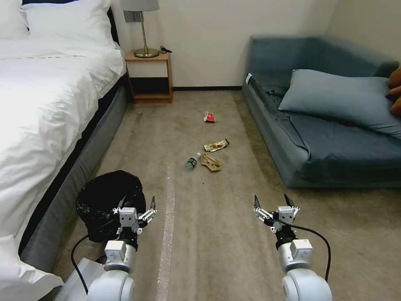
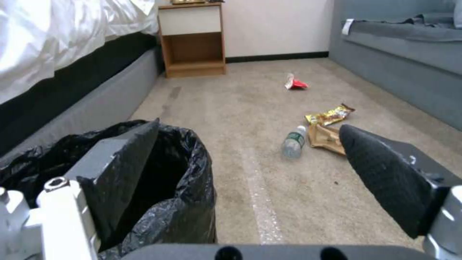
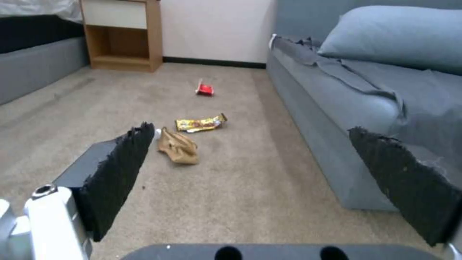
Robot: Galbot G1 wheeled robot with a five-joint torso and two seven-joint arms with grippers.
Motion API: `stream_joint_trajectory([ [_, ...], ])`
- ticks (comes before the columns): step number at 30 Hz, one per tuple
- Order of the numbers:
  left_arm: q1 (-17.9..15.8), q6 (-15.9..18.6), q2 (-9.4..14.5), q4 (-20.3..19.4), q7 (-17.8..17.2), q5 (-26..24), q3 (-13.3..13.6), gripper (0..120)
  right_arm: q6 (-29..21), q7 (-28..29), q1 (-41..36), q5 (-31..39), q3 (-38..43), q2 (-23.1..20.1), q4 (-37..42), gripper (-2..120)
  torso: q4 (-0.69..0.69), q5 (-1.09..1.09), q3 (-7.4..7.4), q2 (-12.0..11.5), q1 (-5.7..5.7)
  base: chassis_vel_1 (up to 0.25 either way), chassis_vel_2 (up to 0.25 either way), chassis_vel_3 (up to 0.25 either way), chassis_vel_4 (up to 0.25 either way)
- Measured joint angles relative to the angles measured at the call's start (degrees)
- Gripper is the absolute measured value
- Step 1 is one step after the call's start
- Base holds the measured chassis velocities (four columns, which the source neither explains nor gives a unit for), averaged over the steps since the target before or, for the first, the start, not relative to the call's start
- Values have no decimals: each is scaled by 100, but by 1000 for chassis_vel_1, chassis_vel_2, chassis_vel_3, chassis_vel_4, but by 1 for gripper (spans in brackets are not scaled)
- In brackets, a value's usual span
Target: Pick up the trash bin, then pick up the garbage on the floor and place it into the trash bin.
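The trash bin, its black bag draped over the rim, stands on the carpet beside the bed. My left gripper hovers open at the bin's near right edge; in the left wrist view one finger lies over the bin rim. My right gripper hangs open above bare carpet, holding nothing. Ahead lies the garbage: a clear bottle, a crumpled brown paper bag, a gold-brown wrapper, and farther off a red-and-white wrapper. The right wrist view shows the paper bag and gold wrapper.
A white bed runs along the left, with a wooden nightstand and lamp at the far wall. A blue sofa with a pillow lines the right. Open carpet runs between them.
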Motion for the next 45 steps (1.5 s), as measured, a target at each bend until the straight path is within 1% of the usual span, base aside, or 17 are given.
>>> stream_joint_trajectory([
  [45,0,0,0,0,0,0,0,100,0,0,0,0,0,0,0,100,0,0,0,0,0,0,0,0,0],
])
